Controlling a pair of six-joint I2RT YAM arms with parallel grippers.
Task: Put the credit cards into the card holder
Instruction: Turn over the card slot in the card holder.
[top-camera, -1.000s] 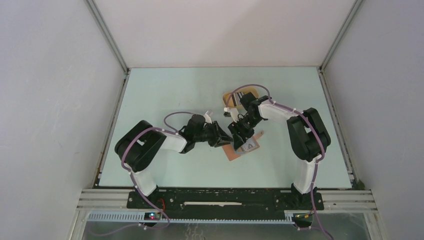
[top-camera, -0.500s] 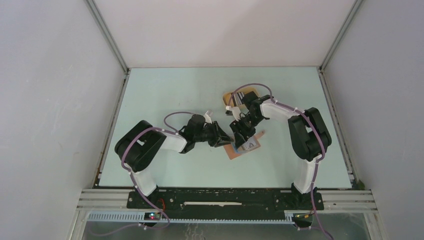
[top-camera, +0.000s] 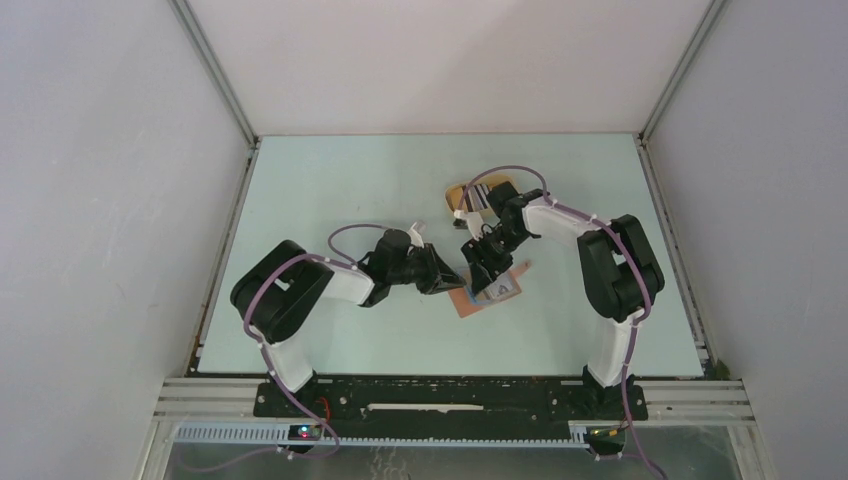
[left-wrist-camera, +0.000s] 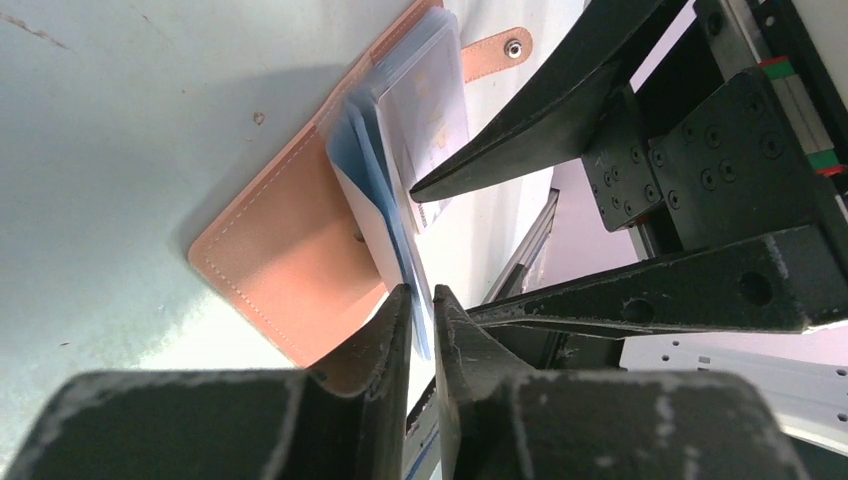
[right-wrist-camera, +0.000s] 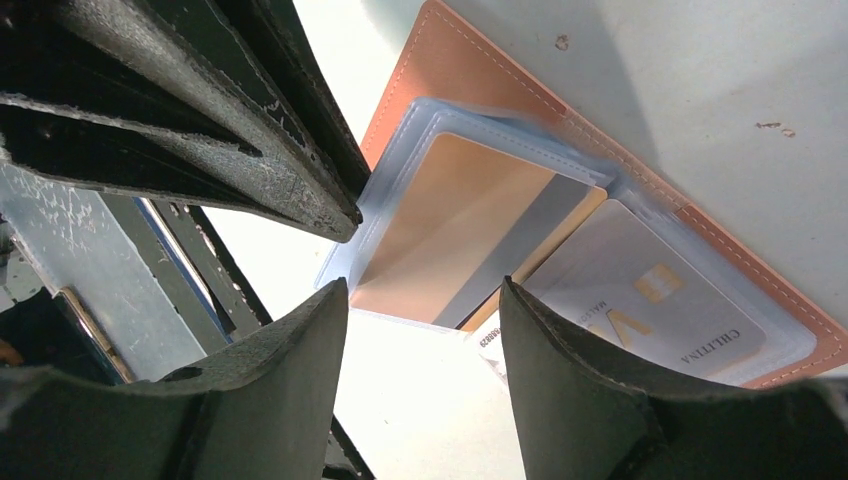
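The reddish-brown card holder lies open on the table with its clear inner sleeves lifted. My left gripper is shut on the near edge of a sleeve and holds it up off the leather. In the right wrist view, a copper credit card with a grey stripe sits in one sleeve and a white card in another. My right gripper is part shut across the copper card in its sleeve, with the card between its fingers. More credit cards lie at the back.
A yellow oval tray behind the right gripper holds the loose cards. Both grippers crowd together over the card holder, their fingers almost touching. The snap tab sticks out at the holder's far side.
The left jaws have closed onto the sleeve edge. The right gripper has drawn back a little toward the tray, and the card holder has shifted slightly with it.
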